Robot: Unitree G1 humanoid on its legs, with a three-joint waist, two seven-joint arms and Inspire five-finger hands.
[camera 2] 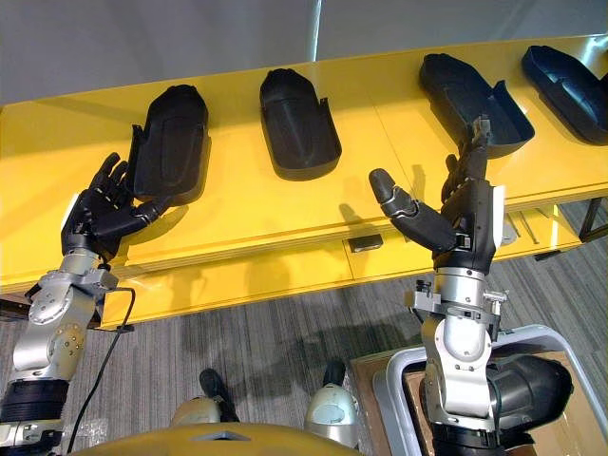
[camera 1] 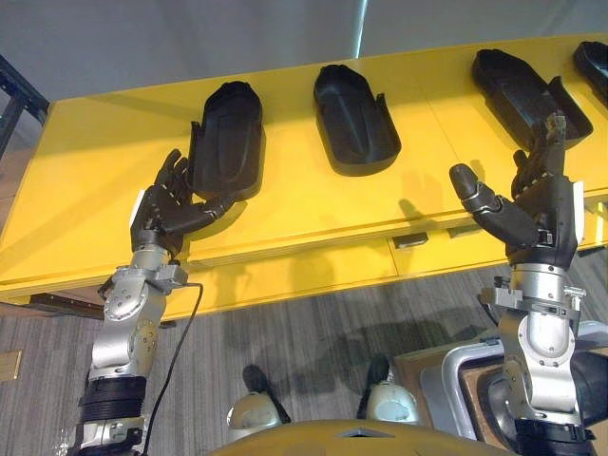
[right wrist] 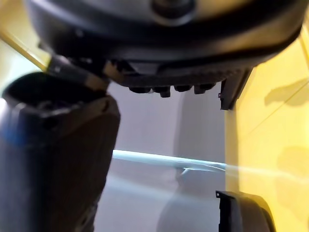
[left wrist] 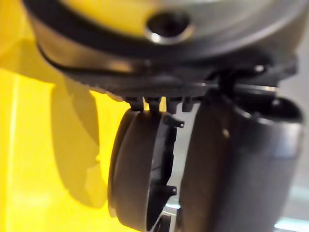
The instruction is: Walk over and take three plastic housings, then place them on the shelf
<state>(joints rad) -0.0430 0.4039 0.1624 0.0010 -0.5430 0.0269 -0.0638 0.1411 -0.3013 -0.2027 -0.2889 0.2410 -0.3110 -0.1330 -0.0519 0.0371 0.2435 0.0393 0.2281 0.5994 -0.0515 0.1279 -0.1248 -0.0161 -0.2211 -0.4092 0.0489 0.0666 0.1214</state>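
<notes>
**A:** Left eye view, holdings?

**B:** Long yellow flat-topped shelf. At the left, a black moulded plastic housing. The left hand has its fingers spread beside it and its thumb at its near end, nothing clasped.

**A:** Right eye view?

**B:** Second housing, third housing and fourth housing run rightward. The right hand is raised near the third, fingers straight, holding nothing.

**A:** Wrist views?

**B:** Left wrist view: the left housing lies just past the fingers. Right wrist view: a housing's end on yellow.

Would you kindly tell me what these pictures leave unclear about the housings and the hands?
- Left hand and leftmost housing: contact is unclear, as the thumb covers the housing's edge in the eye views.
- Third housing: part of its near end is hidden behind the right hand.
- Fourth housing: cut off by the right edge in both eye views.
</notes>
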